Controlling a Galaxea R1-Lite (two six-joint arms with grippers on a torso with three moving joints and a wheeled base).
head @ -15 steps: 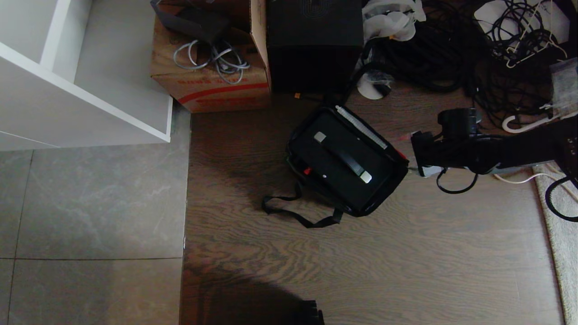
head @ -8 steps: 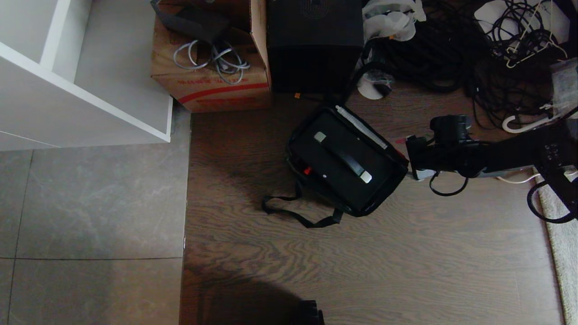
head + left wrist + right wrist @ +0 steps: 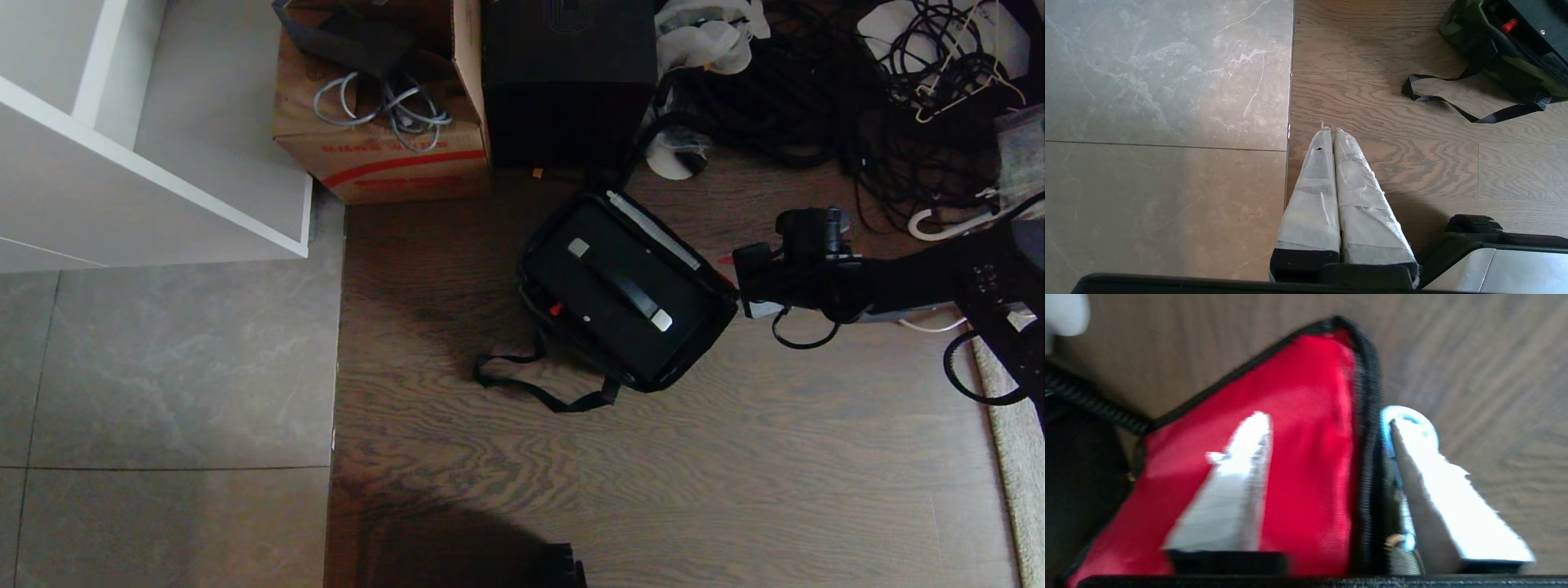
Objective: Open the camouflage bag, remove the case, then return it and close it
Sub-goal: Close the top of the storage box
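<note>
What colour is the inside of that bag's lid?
Bright red lid lining, edged in black; clearest in the right wrist view, between the right gripper fingers.

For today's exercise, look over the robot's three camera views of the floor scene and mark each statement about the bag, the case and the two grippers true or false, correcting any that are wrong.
1. The case sits inside the open camouflage bag. True.
2. The right gripper has one finger on each side of the bag's red-lined lid. True.
3. The left gripper is at the bag's strap. False: it hangs over bare floor, apart from the strap, fingers together.
4. The bag stands on the grey tiles. False: it stands on the wood floor.
5. The cardboard box has a red stripe. True.
</note>
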